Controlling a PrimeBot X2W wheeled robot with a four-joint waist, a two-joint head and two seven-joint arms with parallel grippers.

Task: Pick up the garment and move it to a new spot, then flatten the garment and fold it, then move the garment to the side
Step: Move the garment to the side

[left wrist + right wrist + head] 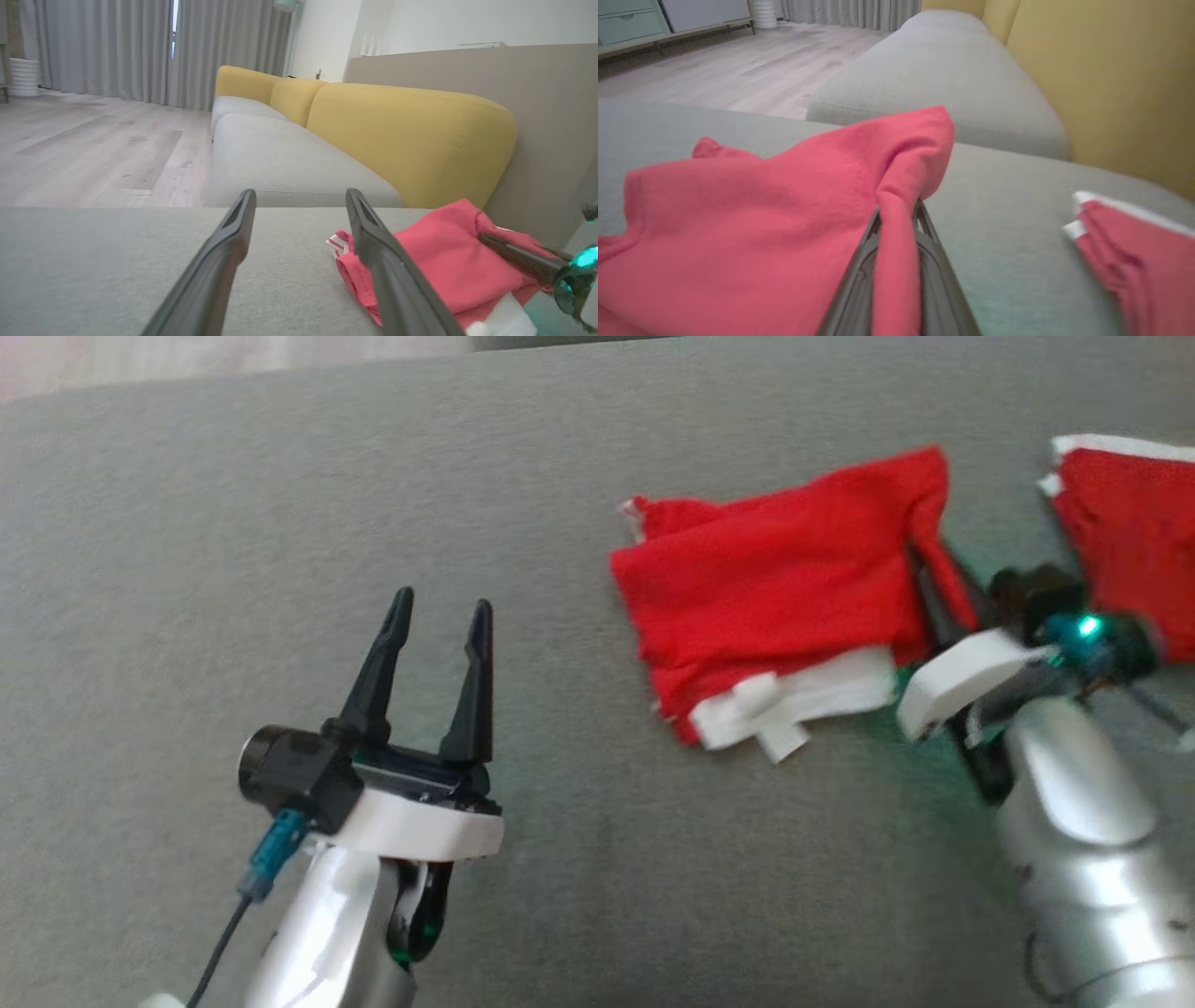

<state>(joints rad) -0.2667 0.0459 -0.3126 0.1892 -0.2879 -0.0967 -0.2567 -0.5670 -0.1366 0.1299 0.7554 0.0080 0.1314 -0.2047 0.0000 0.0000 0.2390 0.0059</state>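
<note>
The garment is red with white trim and lies folded on the grey cushion, right of centre in the head view. My right gripper is at its right edge. In the right wrist view that gripper is shut on a raised fold of the garment. My left gripper stands open at the lower left, well clear of the cloth, with nothing between its fingers. The left wrist view looks past the open left gripper to the garment on its right, with a right finger on it.
A second red piece with a white edge lies at the far right, close to my right wrist. Beyond the cushion are a grey sofa seat, a yellow backrest and wooden floor.
</note>
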